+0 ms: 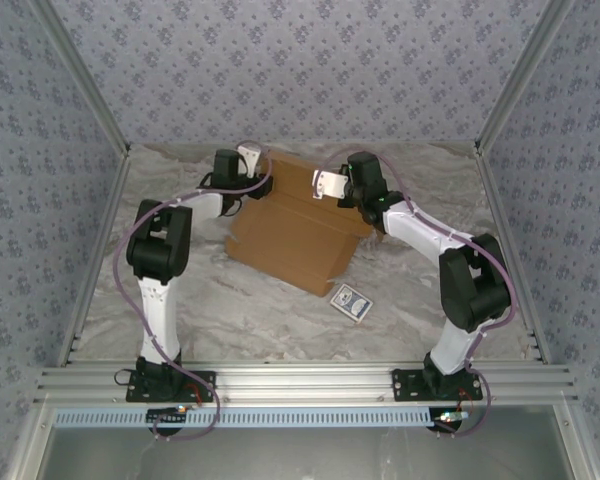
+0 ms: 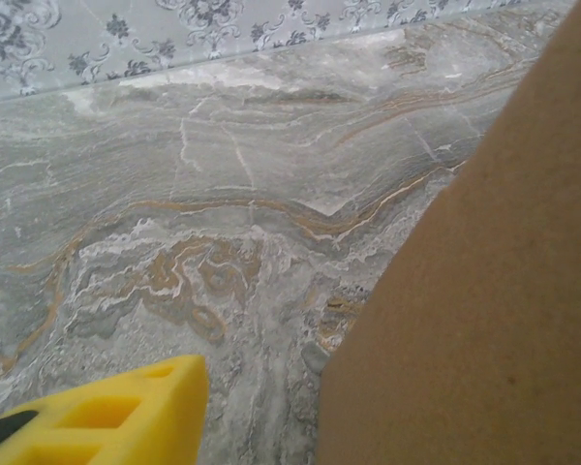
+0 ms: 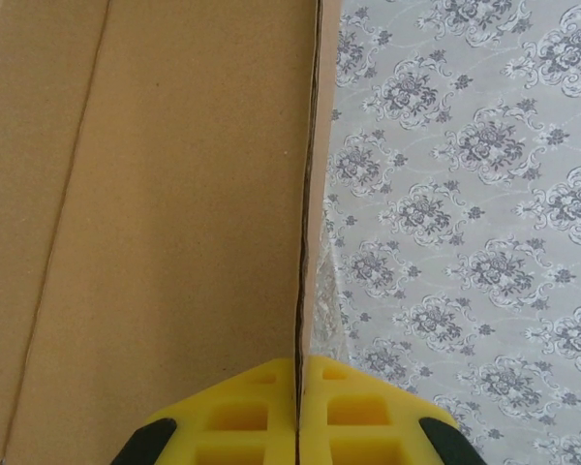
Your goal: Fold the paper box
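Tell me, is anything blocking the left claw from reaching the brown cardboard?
Nothing visible does. Only bare table lies between the left gripper and the paper box beside it. The right gripper is pinching the box's edge.

Plain brown paper box (image 1: 295, 235) lies half-folded, creases showing.

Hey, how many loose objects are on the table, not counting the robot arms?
2. The paper box lies centre-back on the table; a small blue patterned card lies just off its near right corner. More could be hidden under the box.
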Robot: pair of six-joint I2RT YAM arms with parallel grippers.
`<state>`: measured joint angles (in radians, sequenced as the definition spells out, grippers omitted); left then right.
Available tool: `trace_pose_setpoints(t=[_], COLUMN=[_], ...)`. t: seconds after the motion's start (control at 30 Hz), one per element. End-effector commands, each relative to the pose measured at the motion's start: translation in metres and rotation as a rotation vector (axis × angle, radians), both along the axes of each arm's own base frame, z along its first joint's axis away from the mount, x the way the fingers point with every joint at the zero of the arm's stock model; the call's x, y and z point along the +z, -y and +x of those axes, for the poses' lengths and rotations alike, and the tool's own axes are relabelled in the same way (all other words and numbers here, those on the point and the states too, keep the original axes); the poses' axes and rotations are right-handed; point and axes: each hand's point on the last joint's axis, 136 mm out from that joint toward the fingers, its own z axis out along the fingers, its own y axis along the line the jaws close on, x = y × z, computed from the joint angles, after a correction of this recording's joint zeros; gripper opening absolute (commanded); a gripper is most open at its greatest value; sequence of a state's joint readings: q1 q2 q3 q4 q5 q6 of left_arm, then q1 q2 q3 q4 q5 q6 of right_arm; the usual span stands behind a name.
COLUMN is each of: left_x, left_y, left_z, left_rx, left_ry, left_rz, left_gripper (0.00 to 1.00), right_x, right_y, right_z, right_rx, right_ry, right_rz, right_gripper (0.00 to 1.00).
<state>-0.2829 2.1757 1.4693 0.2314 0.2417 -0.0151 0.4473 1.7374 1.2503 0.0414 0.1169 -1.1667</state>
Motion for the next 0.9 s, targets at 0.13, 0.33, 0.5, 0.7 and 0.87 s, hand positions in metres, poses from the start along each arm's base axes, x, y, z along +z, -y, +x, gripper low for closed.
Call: trace_pose_setpoints(t=[0.13,0.33,0.5,0.7,0.87], left_x=[0.006,0.007,0.007,0.008,0.017], left_y=[-0.008,-0.03,-0.041,-0.033,-0.009], left_z=[0.015,0.02,0.022,0.023,0.012], left_rx=[0.119,0.288,0.391,0.366,0.202], left_ry=[0.046,0.049,0.045,0.045,0.055], left_rz=[0.07,0.088,0.074,0.034,-0.09], left_gripper=[0.39,0.34,0.34,0.38,0.53], right_x=[-0.025,-0.026,-0.027,-0.029,-0.025], right_y=[0.0,0.001,0.001,0.002,0.005], right_z=[-0.009,-0.01,-0.013,-0.013,-0.01], right_rx=[0.014,0.013,0.012,0.007,-0.011], right_ry=[-0.096,-0.1,-0.107,-0.108,-0.099], right_rz=[-0.038,-0.036,-0.036,-0.039,-0.036], right_gripper=[0.0,0.0,0.0,0.0,0.0])
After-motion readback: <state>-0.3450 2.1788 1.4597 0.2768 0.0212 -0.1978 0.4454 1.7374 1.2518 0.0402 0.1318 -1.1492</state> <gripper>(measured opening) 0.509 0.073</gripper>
